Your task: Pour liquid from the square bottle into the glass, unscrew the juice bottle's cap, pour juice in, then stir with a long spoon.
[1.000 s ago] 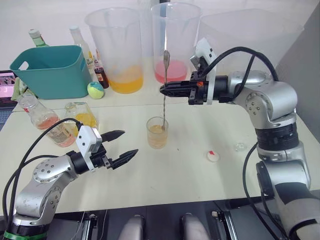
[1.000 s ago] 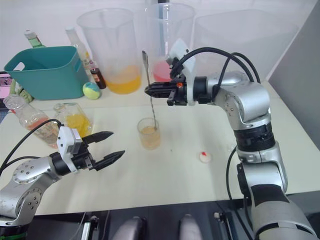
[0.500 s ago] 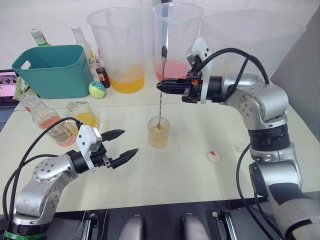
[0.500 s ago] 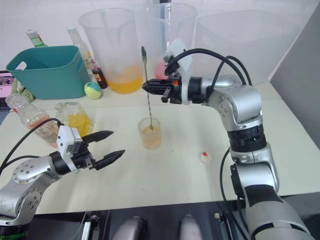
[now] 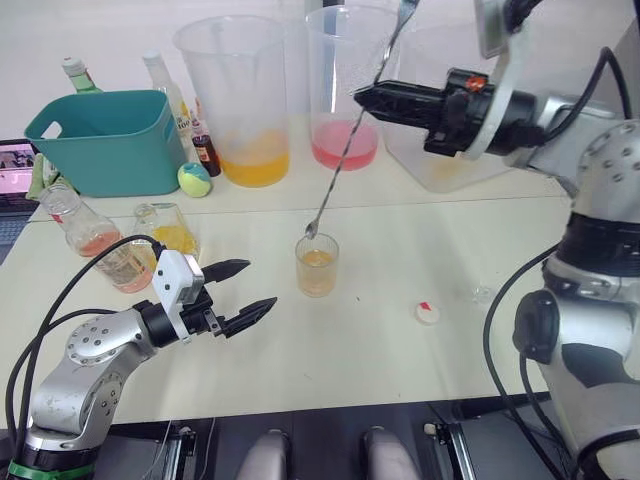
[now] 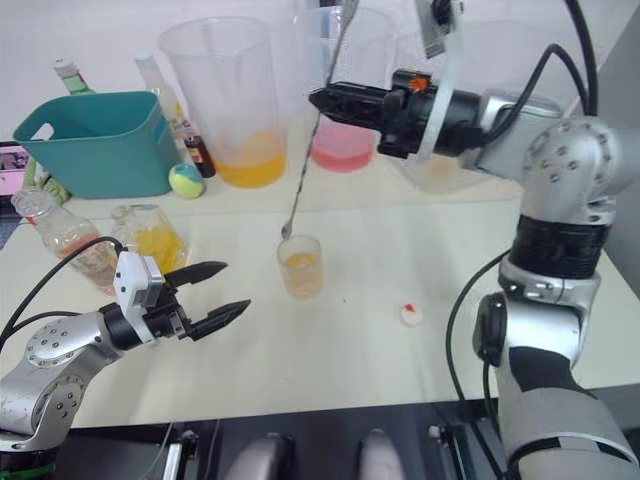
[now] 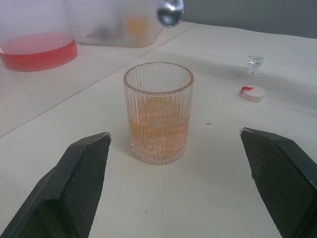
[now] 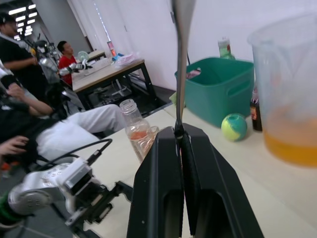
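The glass (image 5: 317, 265) stands mid-table with a little orange-pink liquid in it. My right gripper (image 5: 360, 96) is high above and behind it, shut on the long spoon (image 5: 345, 160). The spoon hangs tilted, its small bowl (image 7: 171, 11) just above the glass rim and outside it. My left gripper (image 5: 261, 284) rests open near the table, left of the glass, which shows between its fingers (image 7: 81, 171) in the left wrist view. The square bottle (image 5: 172, 232) and the uncapped juice bottle (image 5: 95, 240) stand at the left. The juice bottle's cap (image 5: 427, 313) lies right of the glass.
A teal basket (image 5: 100, 140) sits at the back left beside a small ball (image 5: 191, 178) and several bottles. Two big clear pitchers (image 5: 235, 95) and a big clear bin line the back. A tiny clear stopper (image 5: 482, 294) lies near the cap. People sit at desks in the right wrist view.
My right gripper has risen and swung right, lifting the spoon out of the glass and tilting it. The left arm has stayed still.
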